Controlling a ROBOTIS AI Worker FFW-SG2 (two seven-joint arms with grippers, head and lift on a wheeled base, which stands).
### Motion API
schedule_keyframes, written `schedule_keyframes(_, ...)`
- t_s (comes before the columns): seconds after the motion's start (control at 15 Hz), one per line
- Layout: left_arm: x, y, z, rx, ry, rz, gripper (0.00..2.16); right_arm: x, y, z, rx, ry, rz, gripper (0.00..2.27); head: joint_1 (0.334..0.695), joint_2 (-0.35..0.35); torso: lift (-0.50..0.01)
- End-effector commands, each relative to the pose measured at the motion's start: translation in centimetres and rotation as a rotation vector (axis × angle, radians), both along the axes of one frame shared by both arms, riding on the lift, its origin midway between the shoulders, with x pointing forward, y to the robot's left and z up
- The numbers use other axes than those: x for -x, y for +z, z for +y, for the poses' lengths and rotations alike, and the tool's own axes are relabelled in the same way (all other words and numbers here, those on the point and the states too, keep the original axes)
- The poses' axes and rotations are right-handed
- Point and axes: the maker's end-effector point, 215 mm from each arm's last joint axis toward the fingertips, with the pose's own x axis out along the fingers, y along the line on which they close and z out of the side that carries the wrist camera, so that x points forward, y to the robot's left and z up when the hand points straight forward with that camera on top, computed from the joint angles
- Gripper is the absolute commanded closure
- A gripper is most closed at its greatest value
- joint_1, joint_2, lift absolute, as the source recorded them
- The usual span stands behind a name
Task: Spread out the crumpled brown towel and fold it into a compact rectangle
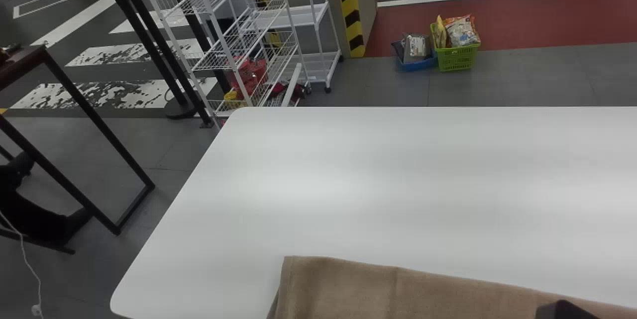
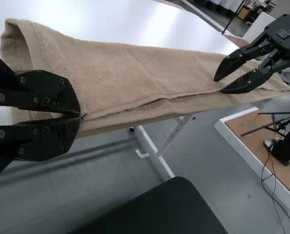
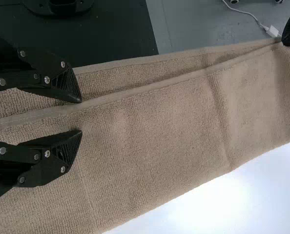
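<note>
Towel [image 1: 358, 289] lay in a long strip by the tabletop's [image 1: 348, 184] near edge in the head view; folding neatly likely called for pulling its layers level before lifting. In the left wrist view, the left gripper [image 2: 80, 117] was clenched on the hem [image 2: 135, 104] at one end. In the right wrist view, the right gripper [image 3: 81, 116] gaped partway astride the upper hem, seemingly not yet pinching.

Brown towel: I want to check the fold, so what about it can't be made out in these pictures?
- Head view: the near part of the brown towel, cut off by the bottom edge.
- Left wrist view: how much cloth the left hand pinches, hidden by its own fingers; also the number of layers inside, covered by the top one.
- Right wrist view: the towel's ends, cut off by the picture's edges.
</note>
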Motion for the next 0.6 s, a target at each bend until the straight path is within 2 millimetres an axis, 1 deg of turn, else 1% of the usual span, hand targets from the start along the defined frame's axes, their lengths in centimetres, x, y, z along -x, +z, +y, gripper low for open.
schedule_keyframes(0.0,-0.08,-0.02,0.01,0.001,0.001,0.0,1.02,0.29,-0.23,0.22,0.003,0.01,0.007,0.76,0.695,0.35,-0.127)
schedule_keyframes(0.33,-0.12,-0.02,0.01,0.002,0.001,-0.001,1.02,0.46,-0.43,0.19,0.008,0.016,0.009,0.77,0.695,0.35,-0.127)
schedule_keyframes(0.4,-0.17,-0.02,0.02,0.003,0.002,-0.001,1.02,0.49,-0.51,0.13,0.009,0.013,0.012,0.84,0.695,0.35,-0.127)
schedule_keyframes(0.47,-0.17,-0.02,0.02,0.003,0.002,-0.001,1.02,0.45,-0.46,0.23,0.009,0.017,0.009,1.04,0.695,0.35,-0.127)
schedule_keyframes(0.53,-0.19,-0.1,0.03,0.003,0.003,0.001,1.02,0.3,-0.39,0.16,0.01,0.014,0.007,1.06,0.695,0.35,-0.127)
